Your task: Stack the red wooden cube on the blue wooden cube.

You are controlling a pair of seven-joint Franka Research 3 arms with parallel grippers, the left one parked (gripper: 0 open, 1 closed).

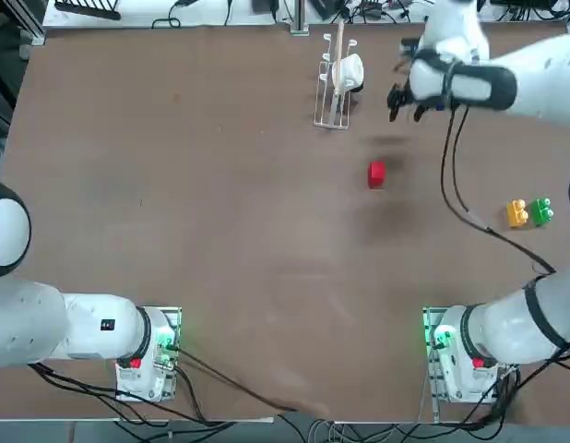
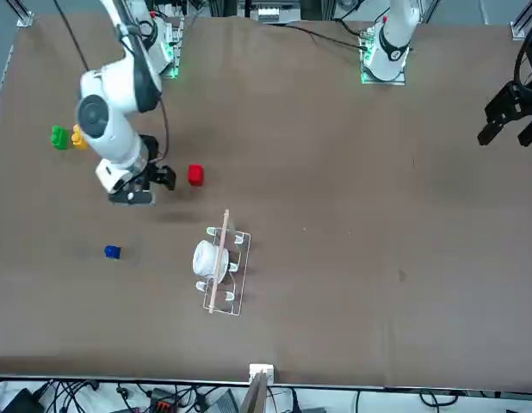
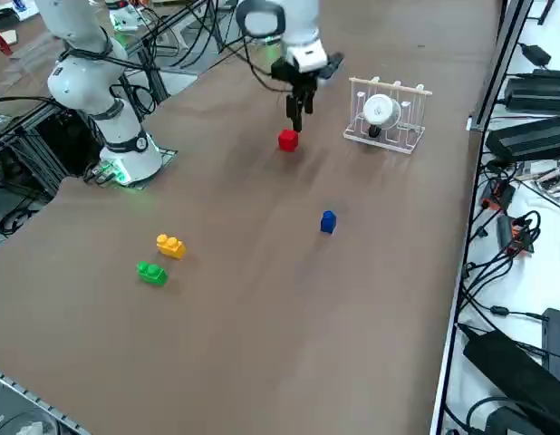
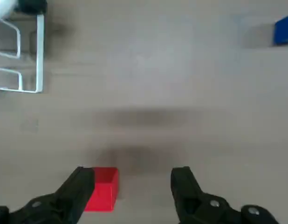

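Hovering right gripper (image 1: pixel 408 103), top view: above the table (image 1: pixel 220 185), at one o'clock from the red cube (image 1: pixel 376 175).
Red cube, top view: on the table, bright and plain; rack (image 1: pixel 333 125) at eleven o'clock from it, yellow block (image 1: pixel 516 214) and green block (image 1: pixel 541 211) between three and four. The blue cube (image 2: pixel 113 252) does not show here.
Blue cube, front view: in sight, small and deep blue, between seven and eight o'clock from the red cube.
Cubes, right side view: well apart on the table, blue at five o'clock from red; red's top and side faces both show, below the gripper.
Fingers (image 4: pixel 74 193), right wrist view: wide apart, nothing held; one partly covers the red cube. This view leaves out both blocks but shows part of the rack.
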